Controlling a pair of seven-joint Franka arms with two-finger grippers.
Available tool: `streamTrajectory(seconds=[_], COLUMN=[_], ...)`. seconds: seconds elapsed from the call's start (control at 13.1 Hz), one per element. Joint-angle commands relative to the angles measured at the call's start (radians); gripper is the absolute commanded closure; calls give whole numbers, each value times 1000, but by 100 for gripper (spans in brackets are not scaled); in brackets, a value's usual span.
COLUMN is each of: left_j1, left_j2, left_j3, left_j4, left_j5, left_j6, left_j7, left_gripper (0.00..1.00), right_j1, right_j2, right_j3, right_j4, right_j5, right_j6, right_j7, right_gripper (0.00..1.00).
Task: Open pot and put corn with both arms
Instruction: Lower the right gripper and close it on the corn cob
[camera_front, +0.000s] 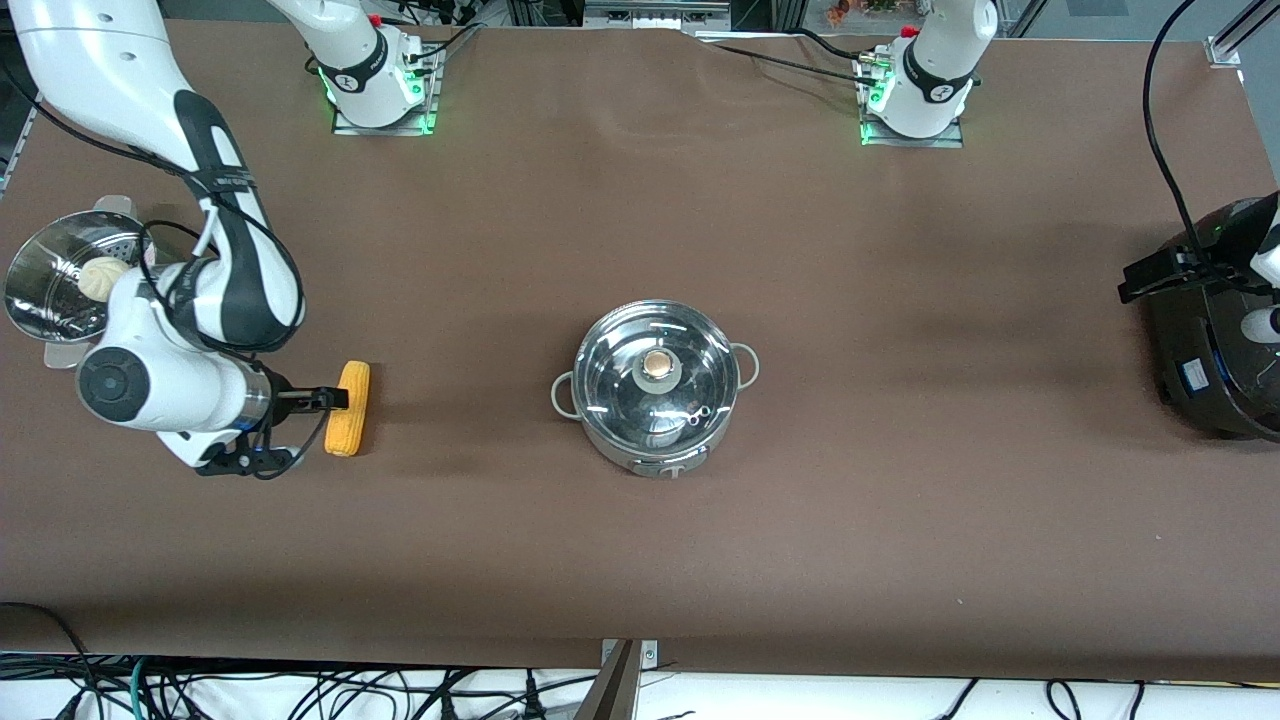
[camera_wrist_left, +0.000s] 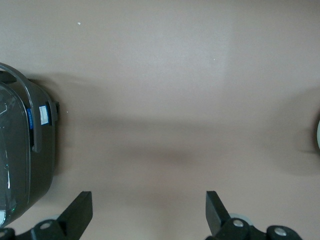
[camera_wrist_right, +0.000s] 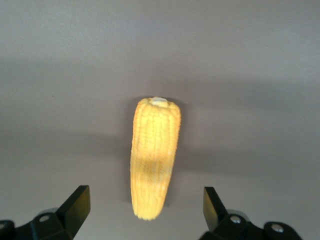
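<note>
The pot (camera_front: 655, 385) stands mid-table with its glass lid on and the round knob (camera_front: 657, 365) on top. The corn (camera_front: 350, 408) lies on the table toward the right arm's end; it also shows in the right wrist view (camera_wrist_right: 154, 157). My right gripper (camera_front: 325, 400) hovers just over the corn, open and empty, and one end of the cob lies between its fingertips in the right wrist view (camera_wrist_right: 145, 200). My left gripper (camera_front: 1140, 280) waits open and empty over the table's left-arm end, beside the rice cooker; in the left wrist view (camera_wrist_left: 149, 202) bare table lies between its fingers, with the rice cooker along the left side.
A perforated steel steamer bowl (camera_front: 40, 290) with a white bun (camera_front: 103, 275) sits at the right arm's end, partly under the right arm. A black rice cooker (camera_front: 1215, 340) stands at the left arm's end and shows in the left wrist view (camera_wrist_left: 22, 150).
</note>
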Motion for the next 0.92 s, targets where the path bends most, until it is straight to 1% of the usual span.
streamTrajectory(seconds=[0.0,0.31,0.84], left_j1=[6,6,6], left_j2=[-10,-10,-10], left_j3=[-6,-6,-7], left_j4=[7,7,7], left_j5=[-7,-7,-7], left_j6=[-12,-12,-12], left_j7=[11,11,11], left_gripper=[0,0,0], right_j1=[0,-1,-8], right_j2=[11,46,66], right_j3=[2,2,2], right_j4=[-48,-90,-90], right_j5=[14,14,14], right_j6=[66,161,172], right_j7=[6,6,4], right_gripper=[0,0,0])
